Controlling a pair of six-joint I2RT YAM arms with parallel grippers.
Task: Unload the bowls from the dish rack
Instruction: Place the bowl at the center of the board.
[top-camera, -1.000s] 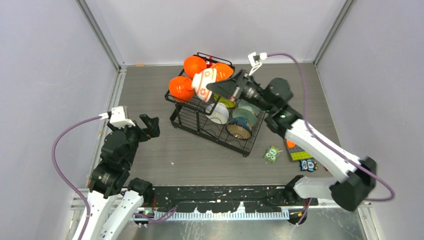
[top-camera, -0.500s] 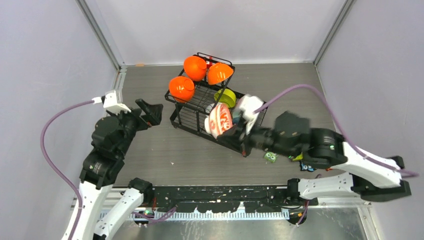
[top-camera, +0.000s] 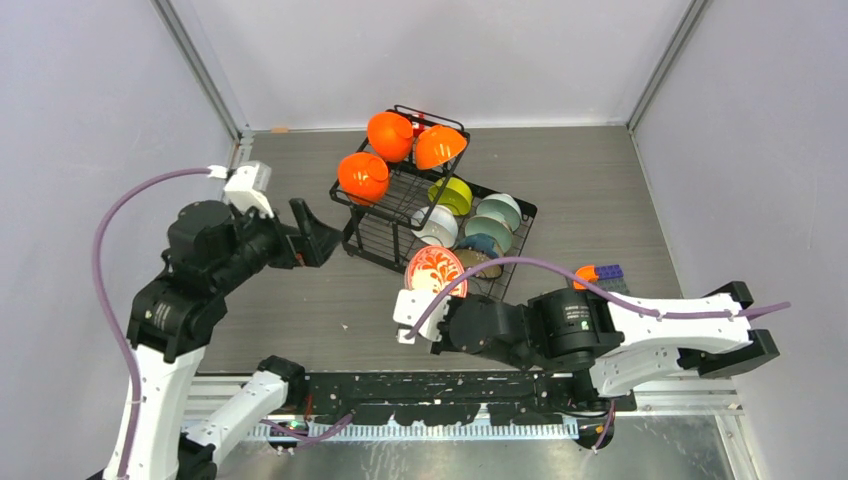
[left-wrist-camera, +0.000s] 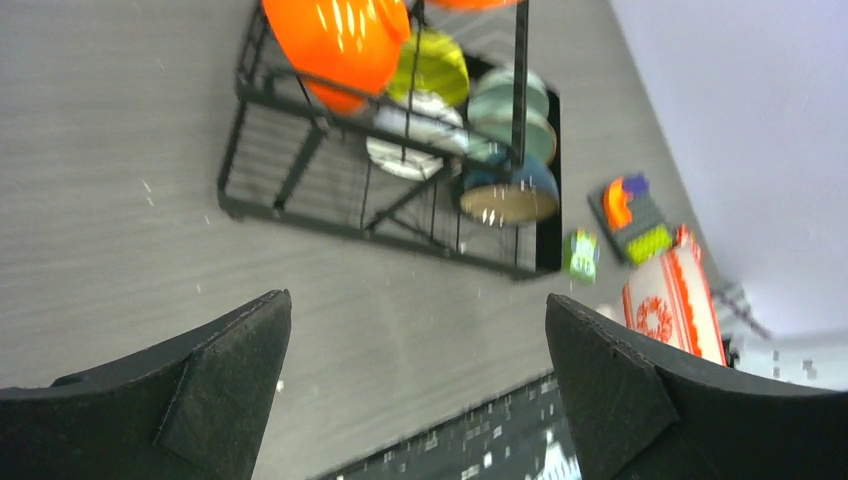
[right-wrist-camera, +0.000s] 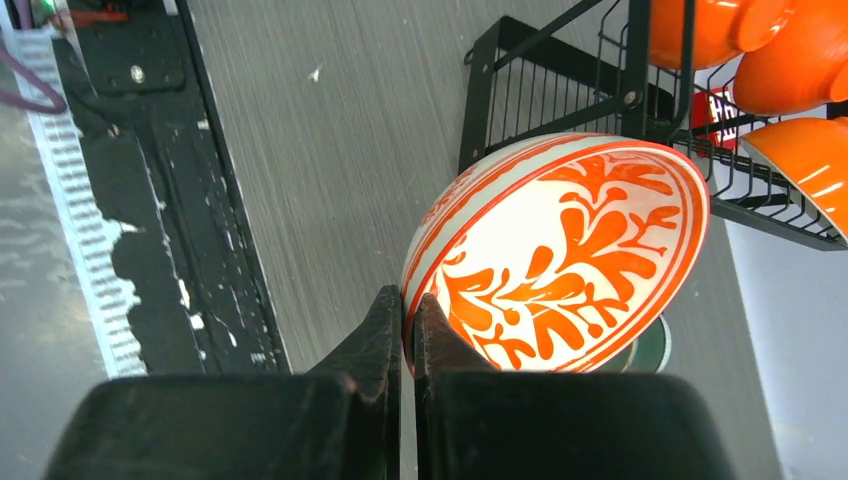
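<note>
The right claw (top-camera: 430, 292) is clenched on the rim of the white bowl with red pattern (top-camera: 436, 268), holding it tipped on edge just in front of the near corner of the dish rack (top-camera: 372, 228); I can't tell whether it touches the wires. The rack sits skewed, mid-table and toward the back edge. Three orange bowls (top-camera: 363, 175) ride in its raised basket, and a lime bowl (top-camera: 452, 193), a plain white bowl (top-camera: 437, 226), mint bowls (top-camera: 497, 210) and a dark bowl (top-camera: 478, 256) are crowded on its lower tier. The left claw (top-camera: 318, 232) hangs with its jaws spread wide, grasping nothing, just off the rack's left side. Bare grey wood-grain table (top-camera: 300, 320) lies left of the rack and along the near edge, while toy blocks (top-camera: 598, 274) sit by its right corner. Pale lilac walls (top-camera: 90, 120) close in on three sides.
</note>
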